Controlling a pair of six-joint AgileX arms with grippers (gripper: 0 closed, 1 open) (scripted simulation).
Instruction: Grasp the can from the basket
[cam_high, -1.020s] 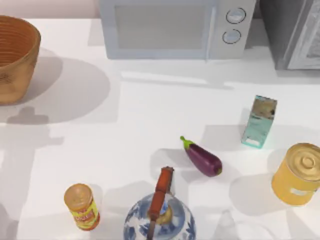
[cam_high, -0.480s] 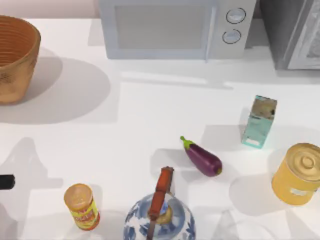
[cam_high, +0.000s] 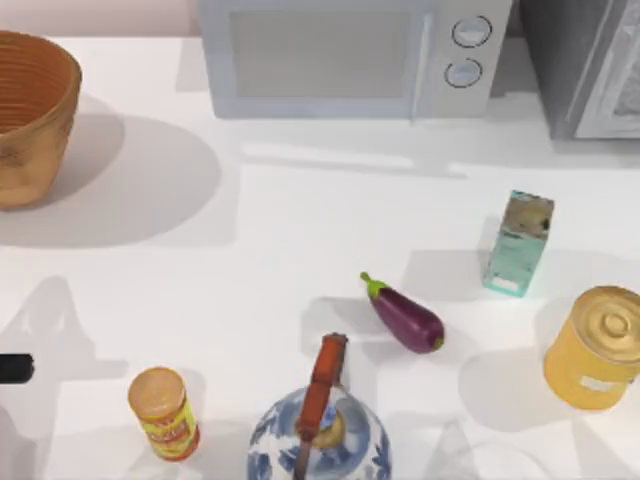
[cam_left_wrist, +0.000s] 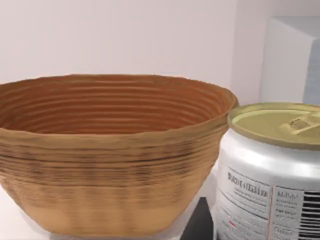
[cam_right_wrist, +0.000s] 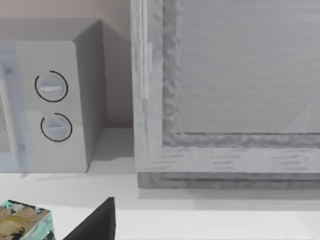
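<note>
The can (cam_left_wrist: 272, 170), with a dull gold top and a white printed label, hangs very close in the left wrist view. One dark finger (cam_left_wrist: 197, 224) lies against its side, so my left gripper (cam_high: 10, 368), at the table's left edge, is shut on it. The orange-brown wicker basket (cam_high: 30, 110) stands at the far left corner, well behind that gripper. In the left wrist view the basket (cam_left_wrist: 110, 150) is behind the can and apart from it. A dark part of my right gripper (cam_right_wrist: 92, 222) shows low in the right wrist view, facing the back right corner.
A microwave (cam_high: 350, 55) and a grey appliance (cam_high: 590, 65) line the back edge. An orange-topped container (cam_high: 163, 412), a blue-and-white pot (cam_high: 318, 435), an eggplant (cam_high: 405, 317), a teal carton (cam_high: 518, 243) and a big yellow can (cam_high: 597, 347) stand across the front and right.
My left arm's shadow moved from beside the basket to the front left, and its dark tip appeared at the left edge. Over the last half second it hardly moved.
</note>
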